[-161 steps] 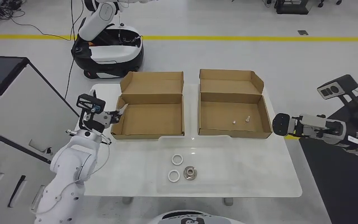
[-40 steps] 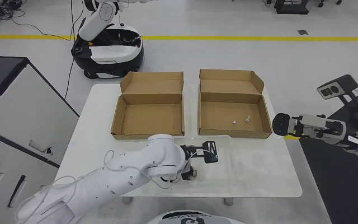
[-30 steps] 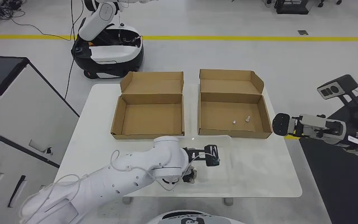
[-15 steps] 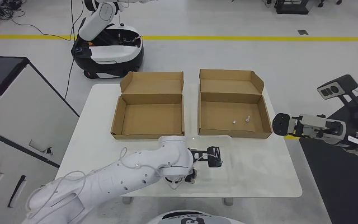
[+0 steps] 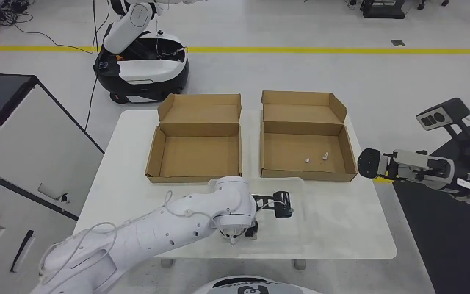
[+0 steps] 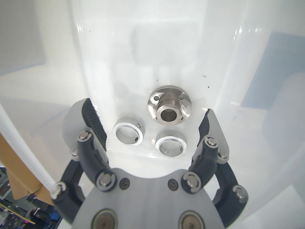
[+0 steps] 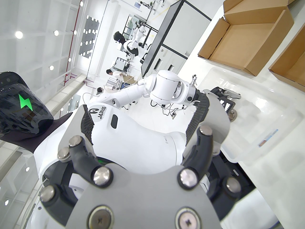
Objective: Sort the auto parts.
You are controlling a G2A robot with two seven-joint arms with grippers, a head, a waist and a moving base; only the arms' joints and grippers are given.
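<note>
A steel flanged hub [image 6: 169,110] and two pale metal rings [image 6: 128,134] [image 6: 171,146] lie close together in a clear shallow tray [image 6: 78,48] on the white table. My left gripper [image 6: 148,109] hangs open just above them, fingers spread wide on either side of the group and touching none. In the top view the left arm [image 5: 235,213] covers these parts. From the right wrist view the left gripper [image 7: 226,101] stands over the hub [image 7: 232,115]. My right gripper [image 7: 144,113] is open and holds nothing; its arm [image 5: 411,165] stays off the table's right edge.
Two open cardboard boxes stand at the back of the table. The left box [image 5: 154,158] holds nothing. The right box [image 5: 286,151] holds two small bolts [image 5: 323,155]. The tray [image 5: 323,220] stretches toward the table's front right.
The left arm swung from the table's left edge to the tray, then crept a little rightward over the parts during the last second. The right arm has stayed still.
</note>
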